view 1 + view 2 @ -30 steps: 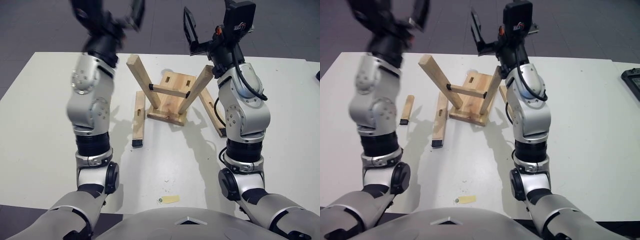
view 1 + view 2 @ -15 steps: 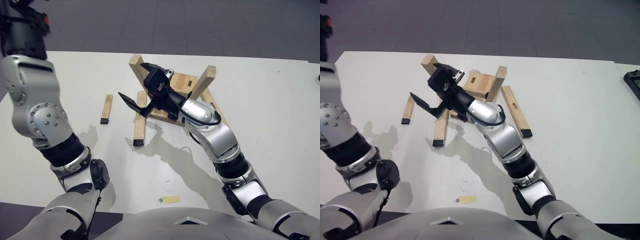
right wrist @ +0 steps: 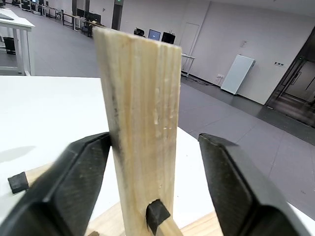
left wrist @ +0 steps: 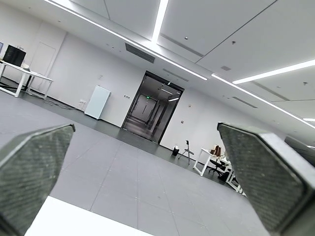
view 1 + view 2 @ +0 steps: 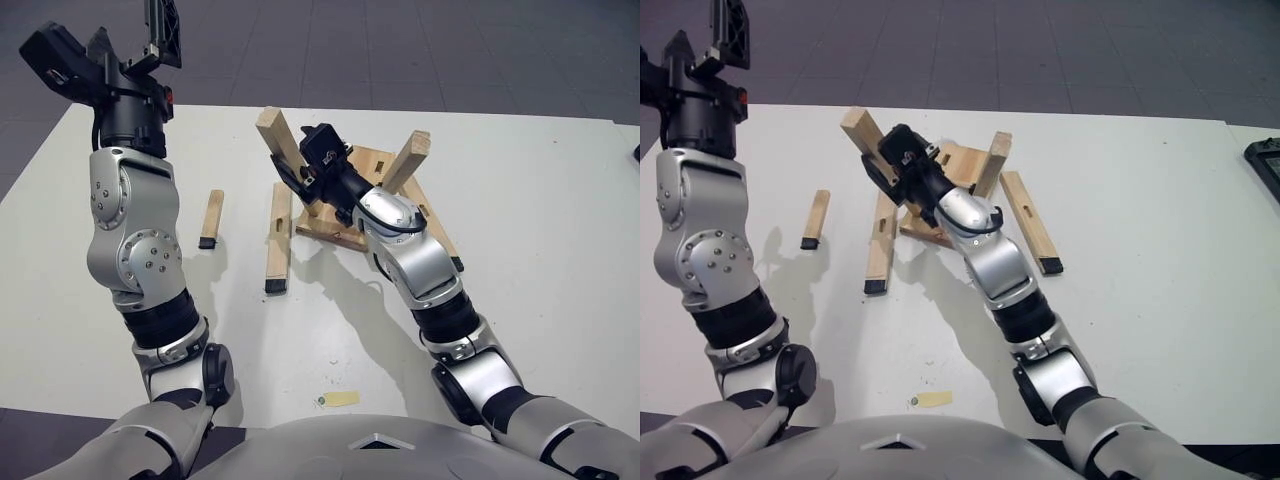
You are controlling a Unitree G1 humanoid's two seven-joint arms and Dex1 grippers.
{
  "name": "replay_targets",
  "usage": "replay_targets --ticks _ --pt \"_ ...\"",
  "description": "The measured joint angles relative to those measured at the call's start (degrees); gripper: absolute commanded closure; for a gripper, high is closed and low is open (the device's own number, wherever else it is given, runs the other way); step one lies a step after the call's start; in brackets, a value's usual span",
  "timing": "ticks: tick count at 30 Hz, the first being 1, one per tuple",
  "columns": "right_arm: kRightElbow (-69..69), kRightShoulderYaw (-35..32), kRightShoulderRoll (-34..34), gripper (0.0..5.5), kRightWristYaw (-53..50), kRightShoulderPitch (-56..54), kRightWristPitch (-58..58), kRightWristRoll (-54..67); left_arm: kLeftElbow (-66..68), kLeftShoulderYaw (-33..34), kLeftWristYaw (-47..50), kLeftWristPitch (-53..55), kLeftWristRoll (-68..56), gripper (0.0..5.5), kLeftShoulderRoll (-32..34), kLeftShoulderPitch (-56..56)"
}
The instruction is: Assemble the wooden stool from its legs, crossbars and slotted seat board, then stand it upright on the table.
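Observation:
The slotted seat board lies flat on the white table with two legs standing up from it, joined by a crossbar. My right gripper is at the left standing leg. In the right wrist view that leg stands between the fingers; one pad touches it and the other is a little off it, so the gripper is open. A loose leg and a short crossbar lie to the left, another leg to the right. My left gripper is raised high at the far left, open and empty.
A small yellow sticker lies near the table's front edge. A dark object sits beyond the table's right edge. Bare tabletop stretches on the right and across the front.
My right gripper has swung from above the loose leg back to the stool's left standing leg. The left arm's gripper has come into view, raised at the far left.

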Motion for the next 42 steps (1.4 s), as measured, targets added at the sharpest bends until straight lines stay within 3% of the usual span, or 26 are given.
replay_targets --ticks 3,10,14,21,26,31,35,37,40,42 --pt "1.05 -0.60 0.68 3.37 1.01 0.05 -0.05 1.02 0.55 -0.11 0.07 -0.22 0.41 0.10 0.00 0.19" --pt "1.40 -2.33 0.39 3.37 6.14 0.57 -0.74 3.85 1.70 -0.21 0.08 -0.64 1.09 0.10 0.02 0.61" --pt "-5.10 -2.50 -6.49 3.37 18.33 3.24 -0.07 9.68 2.14 -0.29 -0.03 -0.63 1.12 0.10 0.19 0.59" --pt "-11.61 -7.40 -26.46 3.38 42.75 4.13 -0.89 20.82 2.55 -1.48 -1.07 1.25 1.09 0.10 1.20 0.36" --pt "-6.07 -10.58 -33.82 2.34 47.81 4.10 -1.29 21.77 2.61 -2.06 -1.62 2.59 1.12 0.10 1.97 -0.03" --pt "-12.29 -16.56 -36.41 1.57 51.50 5.14 0.32 29.81 1.94 -2.84 -2.05 3.84 1.06 0.10 2.16 0.12" --pt "-18.67 -24.31 -37.79 0.86 48.55 5.12 5.65 38.92 -0.06 -2.73 -1.19 4.10 1.07 0.10 2.12 1.26" --pt "-22.66 -26.83 -36.62 0.56 40.90 5.12 8.95 41.59 -2.06 -2.35 0.27 4.29 0.99 0.10 1.29 2.22" --pt "-26.90 -26.12 -32.61 0.13 30.08 5.32 12.41 41.77 -3.79 -2.25 1.86 4.61 0.80 0.10 -0.04 2.57" --pt "-29.80 -23.57 -29.29 0.13 21.85 7.30 14.90 40.30 -4.93 -2.56 2.93 5.14 0.54 0.10 -1.03 2.56"
